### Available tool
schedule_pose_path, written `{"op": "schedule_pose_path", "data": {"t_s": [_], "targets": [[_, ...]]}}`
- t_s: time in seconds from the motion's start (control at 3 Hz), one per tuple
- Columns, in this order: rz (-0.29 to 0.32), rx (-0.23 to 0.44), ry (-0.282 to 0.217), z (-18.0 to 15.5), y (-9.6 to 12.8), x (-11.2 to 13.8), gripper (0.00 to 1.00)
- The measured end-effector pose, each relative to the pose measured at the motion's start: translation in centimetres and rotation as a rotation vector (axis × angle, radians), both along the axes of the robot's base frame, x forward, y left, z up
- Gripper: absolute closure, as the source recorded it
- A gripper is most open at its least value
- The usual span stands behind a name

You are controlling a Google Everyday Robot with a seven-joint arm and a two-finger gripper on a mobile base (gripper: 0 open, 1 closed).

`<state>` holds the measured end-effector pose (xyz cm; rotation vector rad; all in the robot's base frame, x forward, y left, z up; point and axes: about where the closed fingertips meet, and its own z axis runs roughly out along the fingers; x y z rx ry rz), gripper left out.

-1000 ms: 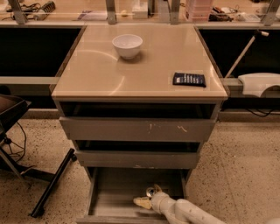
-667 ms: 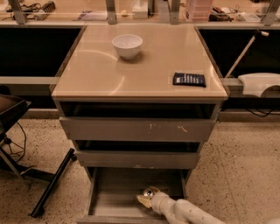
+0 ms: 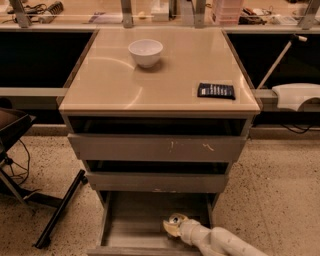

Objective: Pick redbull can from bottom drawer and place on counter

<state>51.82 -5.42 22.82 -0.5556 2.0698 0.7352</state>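
Note:
The bottom drawer (image 3: pixel 135 225) is pulled open at the foot of the grey cabinet, its flat grey floor showing. The redbull can (image 3: pixel 175 218) stands in its right part, shiny round top up. My gripper (image 3: pixel 170 228) reaches in from the lower right on a pale arm and sits right at the can, low in the drawer, with its tip just left of and below the can's top. The can's body is hidden by the gripper. The counter (image 3: pixel 115 85) is the glossy tan top of the cabinet above.
A white bowl (image 3: pixel 145 52) stands at the counter's back middle and a dark flat packet (image 3: pixel 216 90) lies near its right edge. Two upper drawers (image 3: pixel 157 147) stand slightly open. A black chair base (image 3: pixel 55 212) is on the floor to the left, and a cluttered ledge (image 3: pixel 150 12) runs behind.
My gripper has shifted slightly to the right inside the bottom drawer, staying at the can. Nothing on the counter has moved.

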Motion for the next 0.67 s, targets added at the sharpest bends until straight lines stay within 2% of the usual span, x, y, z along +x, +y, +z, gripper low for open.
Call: {"op": "schedule_pose_path", "data": {"t_s": [0.33, 0.67], "targets": [[0.018, 0.063, -0.128, 9.0, -3.1, -1.1, 1.0], [-0.05, 0.1, -0.238, 18.1, -7.6, -2.4, 1.0]]}}
